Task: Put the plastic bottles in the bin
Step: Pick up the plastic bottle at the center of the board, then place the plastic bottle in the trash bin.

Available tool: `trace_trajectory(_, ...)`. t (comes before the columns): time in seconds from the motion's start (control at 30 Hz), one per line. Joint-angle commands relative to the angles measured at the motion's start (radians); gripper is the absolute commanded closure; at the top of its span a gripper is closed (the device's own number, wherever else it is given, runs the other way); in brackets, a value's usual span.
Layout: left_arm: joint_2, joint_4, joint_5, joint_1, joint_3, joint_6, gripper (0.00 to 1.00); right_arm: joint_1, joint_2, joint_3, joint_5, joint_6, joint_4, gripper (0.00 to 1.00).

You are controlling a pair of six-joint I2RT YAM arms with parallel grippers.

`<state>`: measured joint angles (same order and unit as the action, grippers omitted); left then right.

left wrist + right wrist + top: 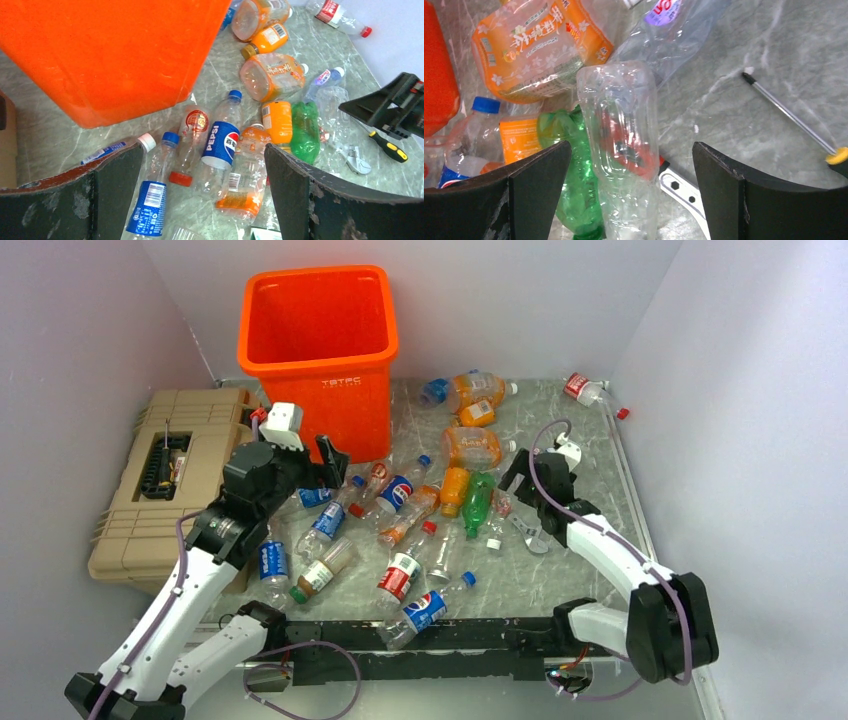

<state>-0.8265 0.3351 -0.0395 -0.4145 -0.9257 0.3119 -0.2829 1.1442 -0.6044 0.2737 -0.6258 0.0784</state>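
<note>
Nearest the arm bases, a blue-capped Pepsi bottle (425,610) and a red-labelled bottle (400,576) lie flat on the surface (600,440), closer in than either pair of jaws. Farther out, the right jaws stand spread wide and empty right over a crumpled clear bottle (624,150). It lies between the two plates with its long axis running straight away from the wrist, so closing would squeeze it across its width. A green bottle (569,165) lies against its left side, roughly parallel, and a red-handled wrench (679,187) seems to lie under it; I judge either could get caught in the pinch. The left jaws are likewise spread and hold nothing. Below them a bottle reading "PEPSI" (222,140) lies between a clear red-capped bottle (192,145) and an orange-labelled one (245,175), all three pointing roughly away from the wrist. The wide orange bottle (539,45) beyond carries Chinese print and white flowers. The left arm is the nearer to the bin (345,405), which stands upright at the far left of the surface beside a tan toolbox (170,490); its white lettering is too small to read surely. More bottles lie scattered out to the far edge, and none shows inside the bin.
</note>
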Motion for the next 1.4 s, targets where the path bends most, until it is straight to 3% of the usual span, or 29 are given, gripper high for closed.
trace_trajectory(0.0,0.002,-0.047,0.081,-0.005,-0.014,-0.024,0.03,0.007,0.045,0.0,-0.086,-0.011,-0.114,0.04)
trace_trajectory(0.3,0.008,-0.065,0.105,-0.014,-0.001,-0.024,0.04,0.008,0.167,-0.061,-0.06,-0.073,-0.131,0.12)
trace_trajectory(0.63,0.021,-0.065,0.098,-0.029,0.0,-0.033,0.04,0.008,0.192,-0.072,-0.045,-0.064,-0.128,0.44)
trace_trajectory(0.73,0.023,-0.068,0.104,-0.03,0.001,-0.033,0.04,0.008,0.162,-0.071,-0.041,-0.059,-0.112,0.53)
trace_trajectory(0.83,0.021,-0.068,0.108,-0.03,0.002,-0.033,0.04,0.007,0.09,-0.074,-0.037,-0.055,-0.084,0.56)
trace_trajectory(1.0,0.027,-0.077,0.138,-0.036,0.002,-0.029,0.03,-0.032,-0.195,-0.04,-0.116,-0.042,-0.089,0.61)
trace_trajectory(1.13,0.057,-0.194,0.34,-0.038,0.047,-0.009,0.01,-0.111,-0.432,0.042,-0.341,-0.02,-0.364,0.59)
trace_trajectory(1.23,0.049,-0.317,0.555,-0.038,0.096,0.039,0.01,-0.165,-0.429,0.038,-0.553,-0.063,-0.533,0.59)
trace_trajectory(1.3,0.022,-0.428,0.758,-0.038,0.123,0.077,0.01,-0.213,-0.39,0.023,-0.626,-0.101,-0.628,0.59)
trace_trajectory(1.37,-0.011,-0.509,0.87,-0.038,0.137,0.132,0.01,-0.262,-0.355,0.007,-0.659,-0.126,-0.711,0.61)
